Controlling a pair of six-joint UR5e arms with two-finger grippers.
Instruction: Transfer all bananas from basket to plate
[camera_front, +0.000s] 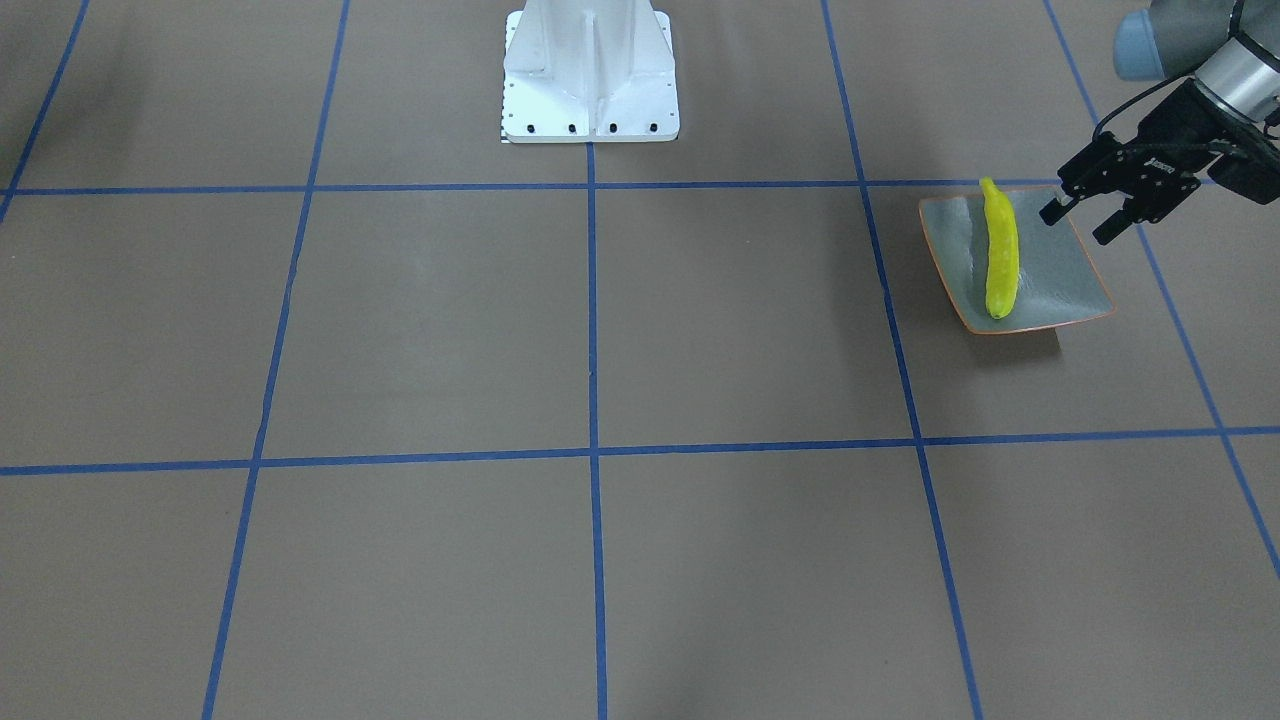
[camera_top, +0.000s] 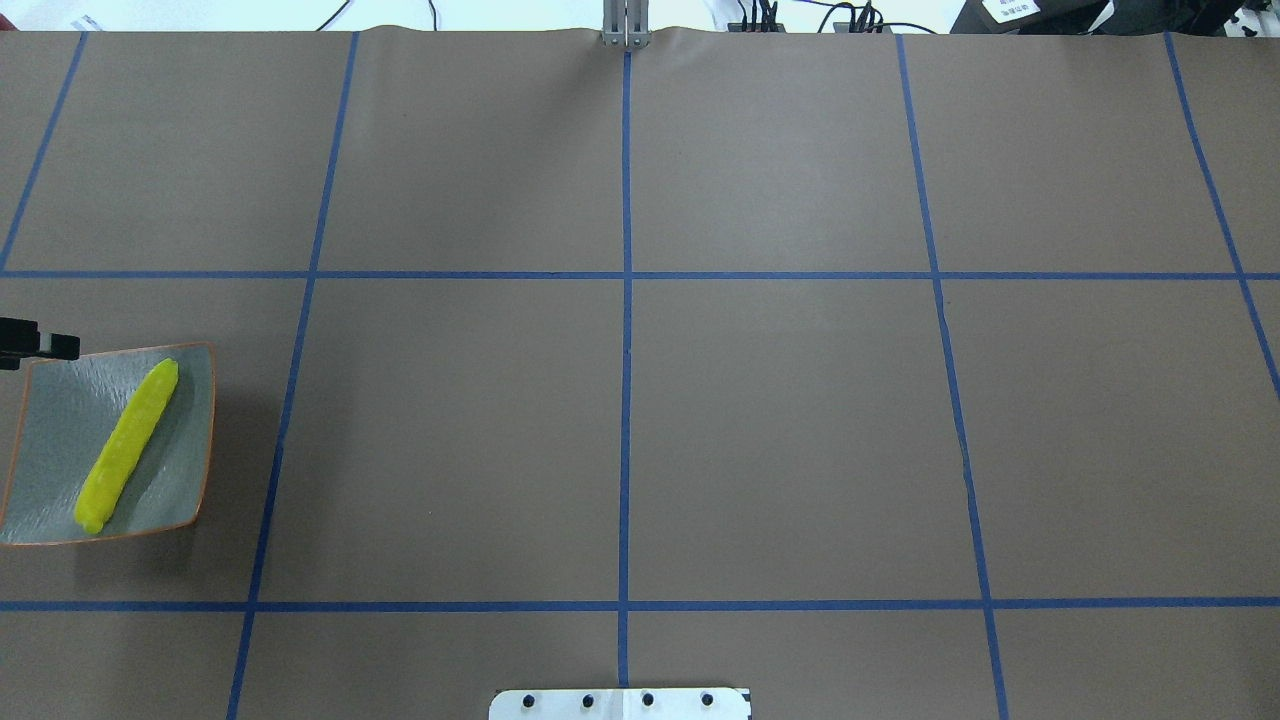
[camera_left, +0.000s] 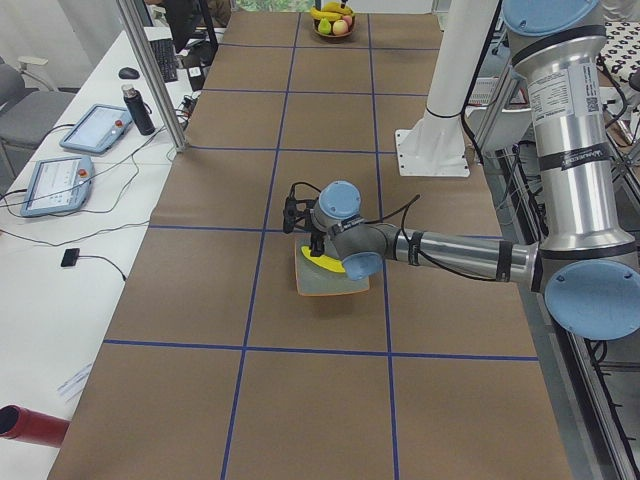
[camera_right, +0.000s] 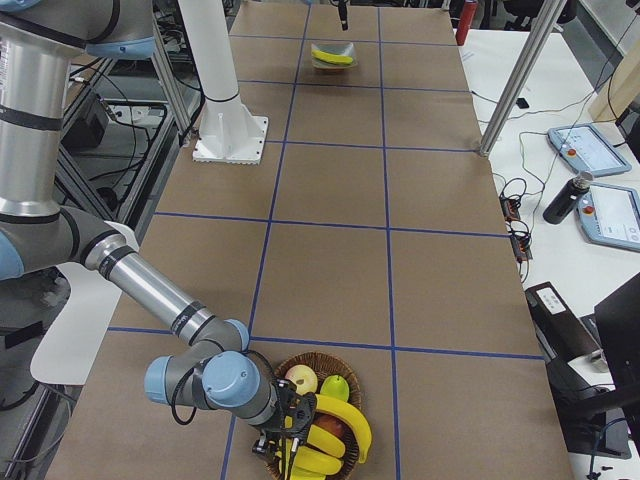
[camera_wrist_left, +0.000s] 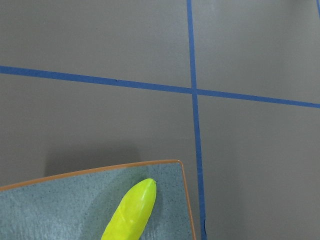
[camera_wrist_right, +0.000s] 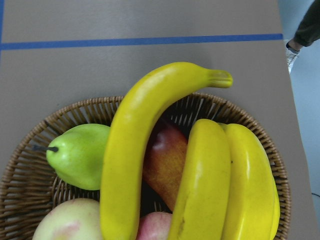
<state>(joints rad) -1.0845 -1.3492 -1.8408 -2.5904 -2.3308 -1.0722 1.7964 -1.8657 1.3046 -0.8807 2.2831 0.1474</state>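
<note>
One yellow banana (camera_front: 1001, 250) lies on the grey-green plate (camera_front: 1065, 275) with the orange rim. It also shows in the overhead view (camera_top: 128, 447) and the left wrist view (camera_wrist_left: 131, 212). My left gripper (camera_front: 1078, 224) is open and empty, just above the plate's edge. Four bananas (camera_wrist_right: 200, 185) lie in the wicker basket (camera_wrist_right: 30, 150). One curved banana (camera_wrist_right: 130, 150) rests across the others. My right gripper (camera_right: 287, 435) hangs over the basket (camera_right: 330, 365). It is open.
The basket also holds a green pear (camera_wrist_right: 80, 155), a red fruit (camera_wrist_right: 165, 160) and pale apples (camera_wrist_right: 62, 222). The white robot base (camera_front: 590, 75) stands at the table's middle. Blue tape lines cross the brown table. Tablets and a bottle (camera_right: 562, 196) lie on a side table.
</note>
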